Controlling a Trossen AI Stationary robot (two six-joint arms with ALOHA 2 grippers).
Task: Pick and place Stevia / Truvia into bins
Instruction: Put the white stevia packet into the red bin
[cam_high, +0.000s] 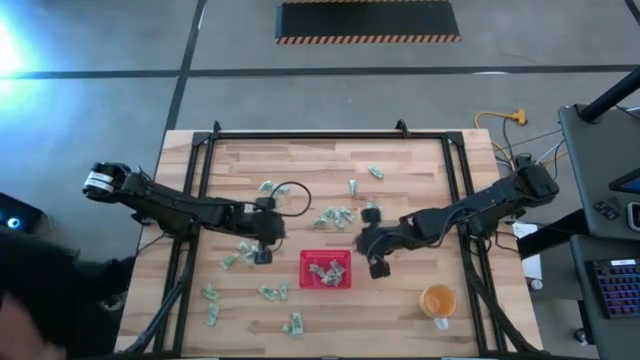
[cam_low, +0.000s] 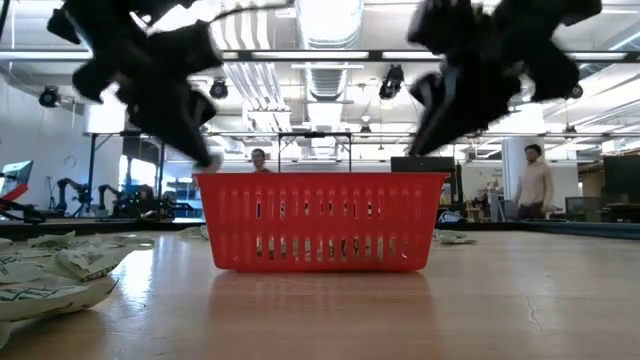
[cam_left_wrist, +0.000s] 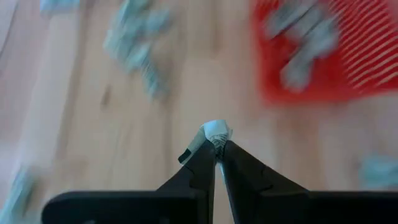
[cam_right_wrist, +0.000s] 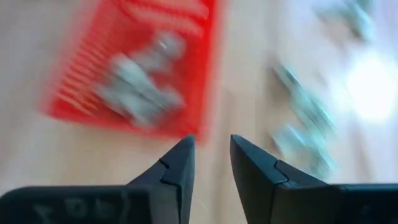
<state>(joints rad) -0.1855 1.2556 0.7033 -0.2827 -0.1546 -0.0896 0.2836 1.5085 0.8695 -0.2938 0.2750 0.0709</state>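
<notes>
Left gripper (cam_left_wrist: 216, 148) clamped on one sachet (cam_left_wrist: 215, 132), pinched by its edge, above the tabletop (cam_high: 420, 170) just left of the red tray (cam_high: 325, 268). Right gripper (cam_right_wrist: 211, 152) fingers apart, holding nothing, just right of the tray.

Sachets: we judge light, thin, floppy paper; likely to slip or fold. Best taken at a short edge or corner, as now.

Counts, approx.: 1 tray, a few sachets inside; 1 orange cup (cam_high: 438, 299); loose sachets (cam_high: 335, 216) scattered on the wood, roughly 15–20, clusters overlap so we can't tell exactly. 2 people in the room behind.
</notes>
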